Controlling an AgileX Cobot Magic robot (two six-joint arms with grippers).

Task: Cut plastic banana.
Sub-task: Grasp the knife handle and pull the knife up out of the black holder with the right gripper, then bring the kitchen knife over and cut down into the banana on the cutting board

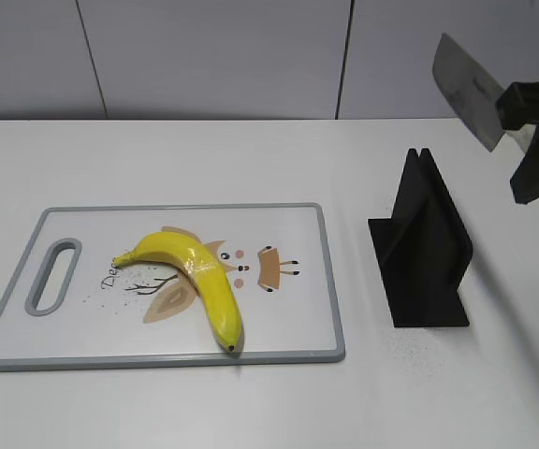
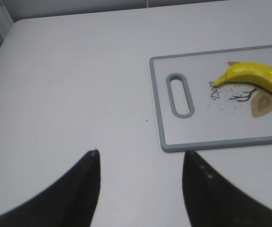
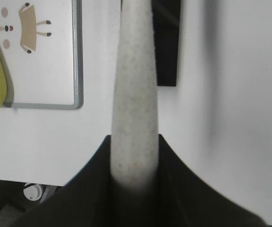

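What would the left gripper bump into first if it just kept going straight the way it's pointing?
Probably nothing soon. In the left wrist view the left gripper, jaws apart, points across bare table. The cutting board with the banana lies off to the right of that line. Depth is hard to judge.

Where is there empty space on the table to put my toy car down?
Bare table runs behind the cutting board, and more lies left of the board's handle hole. A narrow strip sits between the board and the black knife stand. The banana fills the board's middle; the right end effector holds the knife above the stand.
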